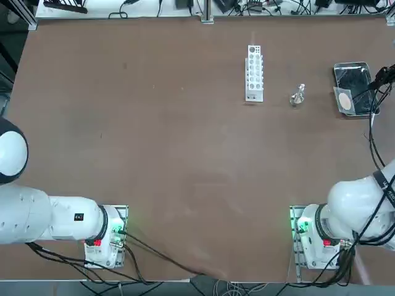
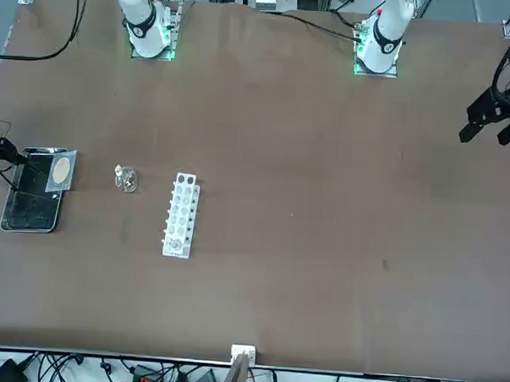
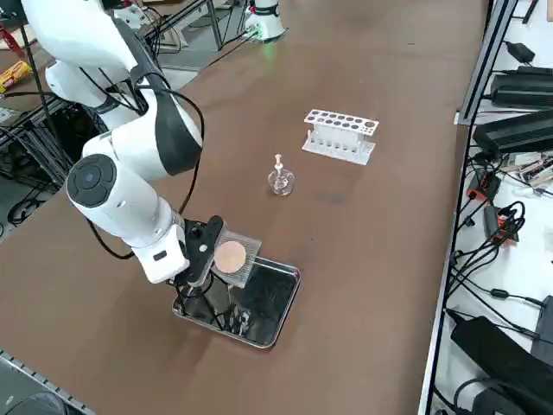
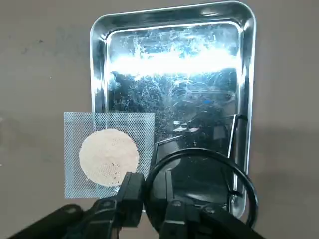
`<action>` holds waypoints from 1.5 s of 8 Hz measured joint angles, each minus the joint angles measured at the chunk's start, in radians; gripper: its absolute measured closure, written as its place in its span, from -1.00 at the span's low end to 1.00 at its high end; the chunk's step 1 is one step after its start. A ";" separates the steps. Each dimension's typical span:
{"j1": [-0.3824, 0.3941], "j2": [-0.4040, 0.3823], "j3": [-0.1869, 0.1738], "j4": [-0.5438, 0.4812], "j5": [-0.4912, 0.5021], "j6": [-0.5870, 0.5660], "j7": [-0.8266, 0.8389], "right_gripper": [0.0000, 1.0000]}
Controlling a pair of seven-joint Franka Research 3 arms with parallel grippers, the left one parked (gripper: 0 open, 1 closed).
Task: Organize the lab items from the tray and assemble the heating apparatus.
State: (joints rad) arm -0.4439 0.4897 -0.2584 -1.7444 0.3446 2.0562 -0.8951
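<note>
Down in shiny tray (image 4: 99, 59), right pincer (image 4: 158, 209) grips black wire ring tripod (image 4: 199, 154).

The tripod (image 4: 202, 172) legs show below the end effector (image 4: 152, 199).

Grey mesh square (image 4: 108, 154) with tan centre; shiny silver tray (image 4: 172, 20); white rack (image 1: 253, 73).

The tray (image 1: 353, 68) lay at the table's (image 1: 154, 154) far right. The mesh square (image 4: 108, 153) overhung its rim; the wire ring tripod (image 4: 202, 179) apparently sat inside. The burner (image 1: 299, 95) stood between tray and rack (image 1: 253, 73).
</note>
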 joint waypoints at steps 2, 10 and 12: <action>0.000 0.000 0.000 0.001 0.000 0.000 0.000 0.81; 0.005 -0.007 0.011 0.092 0.004 -0.086 0.011 0.86; 0.031 -0.045 0.020 0.139 0.007 -0.182 0.094 0.86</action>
State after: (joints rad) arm -0.4131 0.4448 -0.2387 -1.6054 0.3512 1.8743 -0.8006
